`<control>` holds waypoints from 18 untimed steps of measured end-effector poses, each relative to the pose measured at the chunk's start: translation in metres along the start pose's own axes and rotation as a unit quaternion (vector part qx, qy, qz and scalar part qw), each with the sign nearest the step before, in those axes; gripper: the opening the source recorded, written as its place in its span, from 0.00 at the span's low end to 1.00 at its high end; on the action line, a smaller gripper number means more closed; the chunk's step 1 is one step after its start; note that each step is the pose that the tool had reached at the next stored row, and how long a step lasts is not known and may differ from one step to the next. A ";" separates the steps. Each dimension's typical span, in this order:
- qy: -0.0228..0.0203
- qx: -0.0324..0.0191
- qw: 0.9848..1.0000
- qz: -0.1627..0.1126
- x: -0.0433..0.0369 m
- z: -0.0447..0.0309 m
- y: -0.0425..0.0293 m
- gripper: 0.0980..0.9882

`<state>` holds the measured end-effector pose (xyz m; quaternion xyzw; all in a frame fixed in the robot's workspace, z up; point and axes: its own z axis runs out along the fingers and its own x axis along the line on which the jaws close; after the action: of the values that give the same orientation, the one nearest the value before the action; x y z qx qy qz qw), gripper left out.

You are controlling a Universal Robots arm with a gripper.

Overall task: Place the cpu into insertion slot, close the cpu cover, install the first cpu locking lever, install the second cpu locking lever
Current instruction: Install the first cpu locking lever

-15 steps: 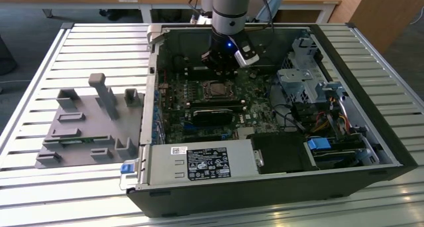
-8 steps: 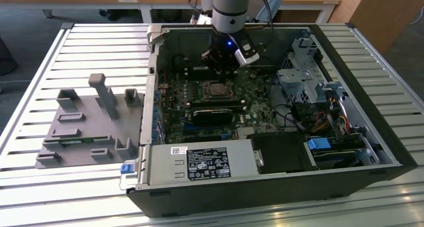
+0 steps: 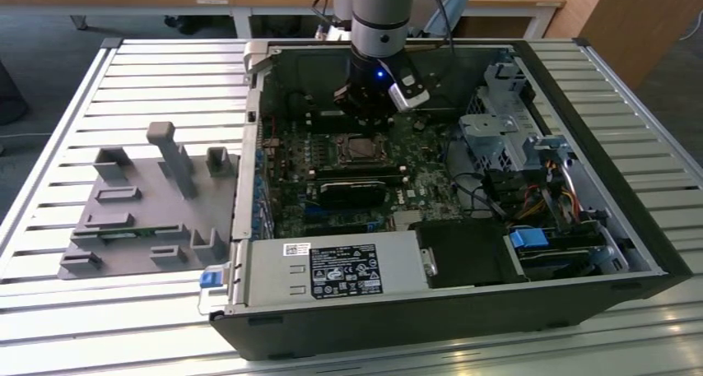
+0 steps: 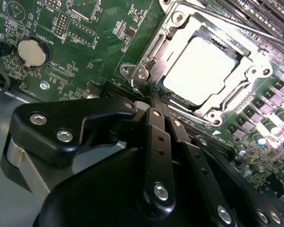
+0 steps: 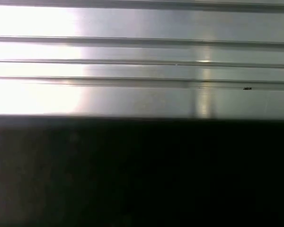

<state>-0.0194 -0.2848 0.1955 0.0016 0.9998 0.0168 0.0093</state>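
In the second wrist view the cpu [image 4: 201, 66] lies flat in the insertion slot [image 4: 217, 34], its pale silvery face up. The cpu cover [image 4: 255, 71] is down around it as a silvery frame. A thin metal locking lever [image 4: 150, 52] runs along the socket's side by the hinge. My gripper [image 4: 154, 103] is shut with nothing between its black fingers [image 4: 157, 142]. Its tips stand right at the socket's corner beside that lever. In the exterior view the gripper [image 3: 368, 113] hangs inside the open case, just behind the slot [image 3: 357, 150].
The case walls [image 3: 255, 104] ring the green motherboard [image 4: 85, 28]. A black module [image 3: 351, 187] sits in front of the socket, a power supply [image 3: 335, 269] nearer still, a drive cage [image 3: 500, 137] and cables to the right. A grey fixture [image 3: 143, 203] lies on the slatted table [image 3: 165, 71].
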 end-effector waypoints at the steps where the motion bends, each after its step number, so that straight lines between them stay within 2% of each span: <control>1: 0.000 0.000 1.000 0.000 -0.0001 0.0002 0.0002 0.01; 5: -0.001 -0.001 1.000 0.000 -0.0005 -0.0026 0.0009 0.01; 10: 0.000 -0.001 1.000 0.000 -0.0005 -0.0173 0.0012 0.01; 18: 0.000 -0.001 1.000 0.000 -0.0009 -0.0176 -0.0006 0.01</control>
<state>-0.0188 -0.2860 0.2131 0.0015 0.9998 0.0173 0.0096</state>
